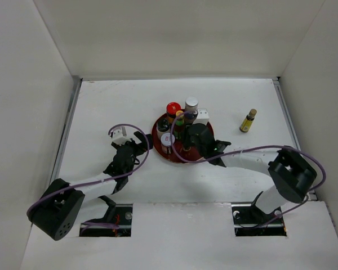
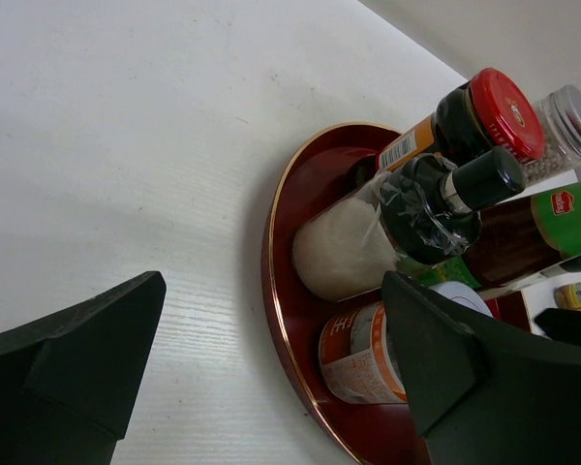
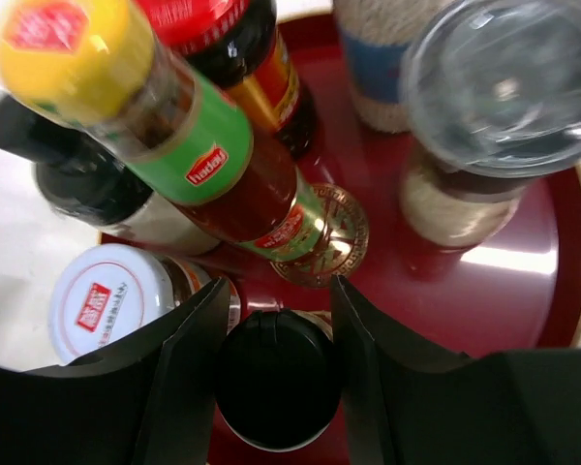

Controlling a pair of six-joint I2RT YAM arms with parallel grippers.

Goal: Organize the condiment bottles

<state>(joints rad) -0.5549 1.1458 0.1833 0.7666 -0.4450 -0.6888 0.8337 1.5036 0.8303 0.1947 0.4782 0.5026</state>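
Jaws of the right gripper pinch a black-capped bottle at the near edge of the red tray, which holds seven condiment bottles in all, with the left gripper spread empty just left of the tray and an eighth, tan-capped bottle well apart to the tray's right.

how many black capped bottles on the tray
2. One black-capped bottle is held between the right fingers at the red tray's near edge; a second black-capped bottle stands on its left side. Others may be hidden.
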